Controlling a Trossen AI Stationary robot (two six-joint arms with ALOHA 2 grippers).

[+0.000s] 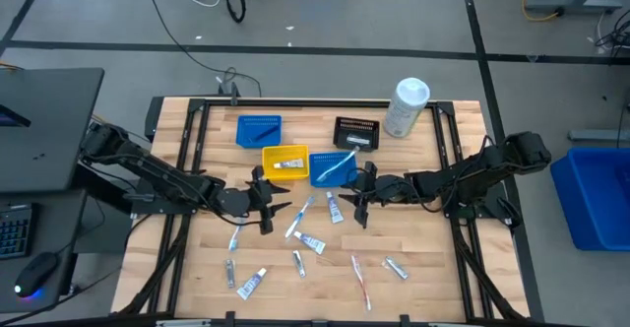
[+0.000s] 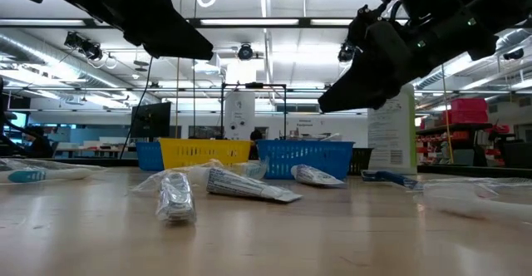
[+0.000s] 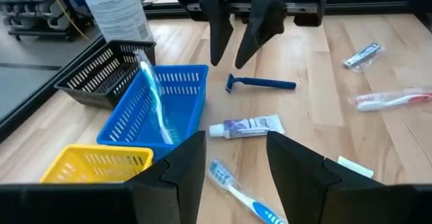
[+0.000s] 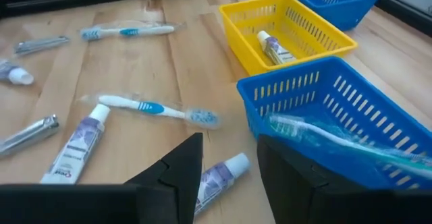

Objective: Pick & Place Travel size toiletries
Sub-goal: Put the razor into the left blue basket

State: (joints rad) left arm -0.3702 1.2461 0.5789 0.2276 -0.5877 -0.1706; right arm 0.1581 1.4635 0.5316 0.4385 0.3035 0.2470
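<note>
While most toiletries lie scattered on the table [image 1: 423,238], one tube [image 4: 271,48] sits in the yellow bin [image 1: 284,163] and a wrapped toothbrush [image 1: 338,168] in the adjacent blue bin [image 1: 313,160]. Left gripper [image 1: 268,205] and right gripper [image 1: 358,202] hover nearby, fingers spread, holding nothing.

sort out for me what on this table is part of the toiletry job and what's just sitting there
Part of the job:
toothbrush
mini tube
blue razor
tube in the yellow bin
wrapped toothbrush in the blue bin
left gripper
right gripper

Just there:
white canister
black bin
</note>
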